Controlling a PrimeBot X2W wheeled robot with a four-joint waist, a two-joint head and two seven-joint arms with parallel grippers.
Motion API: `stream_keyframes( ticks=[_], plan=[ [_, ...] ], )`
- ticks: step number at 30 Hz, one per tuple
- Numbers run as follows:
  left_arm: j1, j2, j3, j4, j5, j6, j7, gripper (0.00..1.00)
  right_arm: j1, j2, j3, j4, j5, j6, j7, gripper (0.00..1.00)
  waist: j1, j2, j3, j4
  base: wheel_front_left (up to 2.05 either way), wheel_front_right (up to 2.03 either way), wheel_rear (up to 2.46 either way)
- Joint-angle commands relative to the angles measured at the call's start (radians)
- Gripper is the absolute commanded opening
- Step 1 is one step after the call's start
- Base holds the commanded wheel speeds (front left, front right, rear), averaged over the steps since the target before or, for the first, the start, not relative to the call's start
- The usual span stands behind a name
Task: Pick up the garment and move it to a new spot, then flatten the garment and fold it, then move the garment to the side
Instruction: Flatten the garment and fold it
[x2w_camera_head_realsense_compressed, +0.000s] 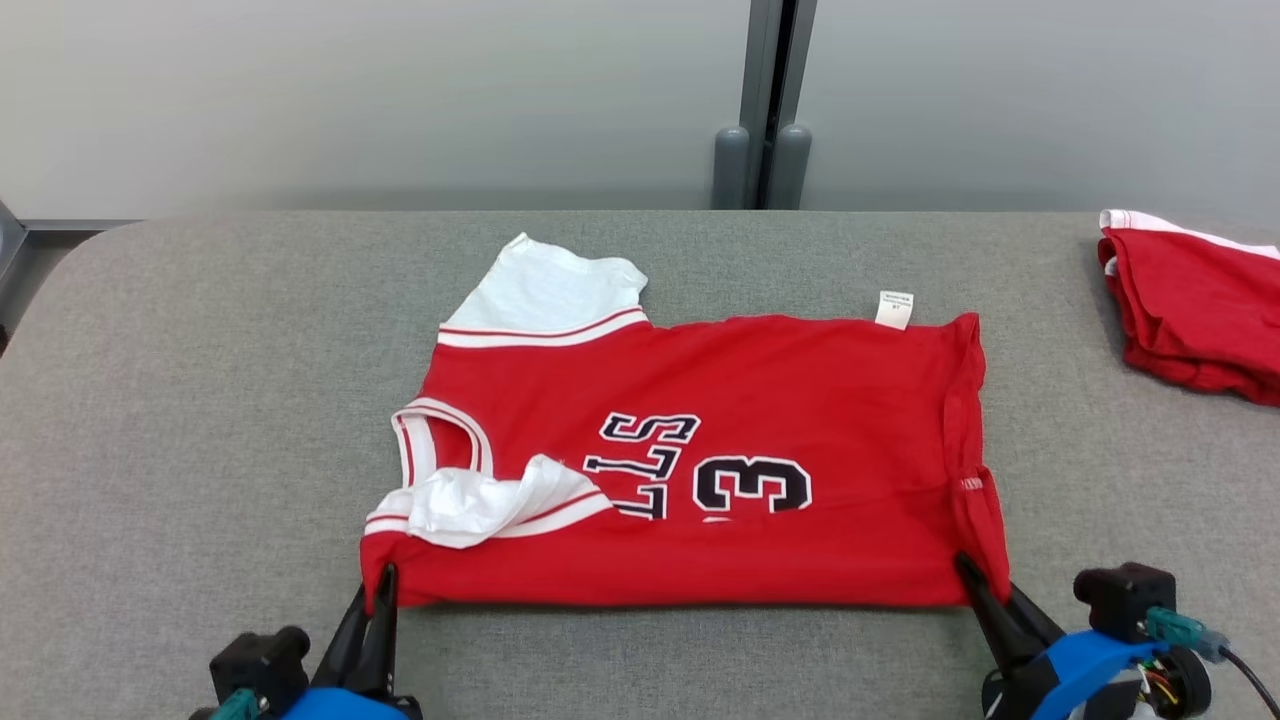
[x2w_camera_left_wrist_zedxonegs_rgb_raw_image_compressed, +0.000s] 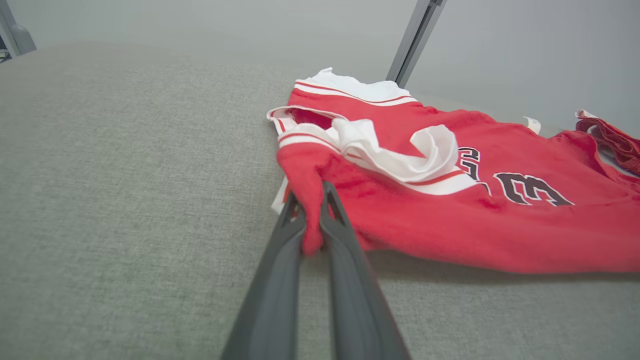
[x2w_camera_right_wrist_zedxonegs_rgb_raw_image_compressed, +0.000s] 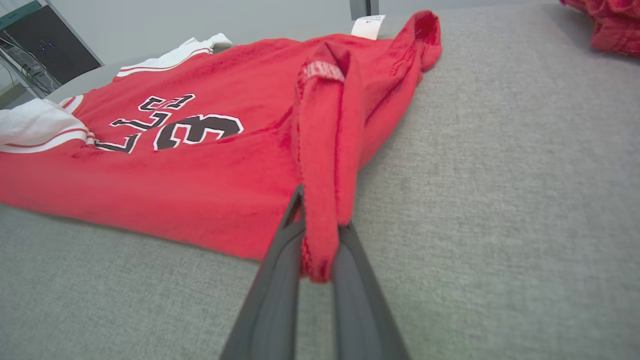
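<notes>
Flattening the jersey looks to be the step in hand. The red jersey (x2w_camera_head_realsense_compressed: 780, 400) lies spread on the grey surface (x2w_camera_head_realsense_compressed: 200, 400), and each end effector pinches one corner of its near edge.

The left end effector (x2w_camera_head_realsense_compressed: 385, 582) has its two dark fingers drawn almost together on the shoulder-side corner, with a tuck of soft red knit squeezed between them. Just beyond its tips and slightly to the right, a white sleeve (x2w_camera_head_realsense_compressed: 470, 505) lies crumpled and turned back over the chest. Past that are the ribbed collar (x2w_camera_head_realsense_compressed: 440, 440), trimmed in white and red, and farther off the other white sleeve (x2w_camera_head_realsense_compressed: 550, 290), which lies flat. Black lettering outlined in white and a "3" (x2w_camera_head_realsense_compressed: 750, 483) lie between the two end effectors.

The right end effector (x2w_camera_head_realsense_compressed: 966, 566) is closed just as tightly on the hem-side corner, and a rolled ridge of hem rises from its tips. A white care label (x2w_camera_head_realsense_compressed: 894, 308) pokes out at the far edge beyond it. A second red garment (x2w_camera_head_realsense_compressed: 1190, 310) lies heaped well off to its right.

The next move probably calls for drawing both corners slightly toward the robot and letting them go. The knit is limp and matte and the woven surface is coarse, so the loose sleeve may bunch as the cloth moves.
</notes>
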Motion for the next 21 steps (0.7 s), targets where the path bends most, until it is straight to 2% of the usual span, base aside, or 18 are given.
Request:
stream_keyframes(
  ticks=[1,10,15,17,18,19,21],
  plan=[
    [0.030,0.004,0.004,-0.032,0.005,0.013,-0.004,0.00,0.037,-0.018,-0.009,-0.023,0.005,0.000,0.002,0.00,0.0001,-0.0001,-0.008,0.005,0.00,0.00,0.00],
    [0.162,0.024,-0.027,-0.186,0.018,0.068,0.048,0.00,0.212,-0.061,-0.090,-0.207,-0.045,0.000,0.081,0.00,0.0001,-0.0001,-0.026,0.007,0.00,0.00,0.00],
    [0.207,0.039,-0.031,-0.231,0.015,0.083,0.076,0.00,0.288,-0.029,-0.149,-0.287,-0.072,0.000,0.163,0.00,0.0001,-0.0001,-0.034,-0.004,0.00,0.00,0.00],
    [0.213,0.039,-0.034,-0.236,0.017,0.090,0.080,0.00,0.304,-0.014,-0.166,-0.306,-0.085,0.000,0.185,0.69,0.0001,-0.0001,-0.036,-0.006,0.00,0.00,0.00],
    [0.215,0.035,-0.034,-0.234,0.016,0.092,0.077,0.58,0.310,-0.003,-0.174,-0.312,-0.089,0.000,0.192,1.00,0.0001,-0.0001,-0.037,-0.008,0.00,0.00,0.00],
    [0.216,0.031,-0.035,-0.230,0.016,0.093,0.073,1.00,0.317,0.009,-0.181,-0.320,-0.091,0.000,0.198,1.00,0.0001,-0.0001,-0.038,-0.009,0.00,0.00,0.00],
    [0.212,0.028,-0.036,-0.222,0.020,0.095,0.061,1.00,0.326,0.023,-0.196,-0.333,-0.101,0.000,0.201,1.00,0.0001,-0.0001,-0.039,-0.014,0.00,0.00,0.00]
  ],
)
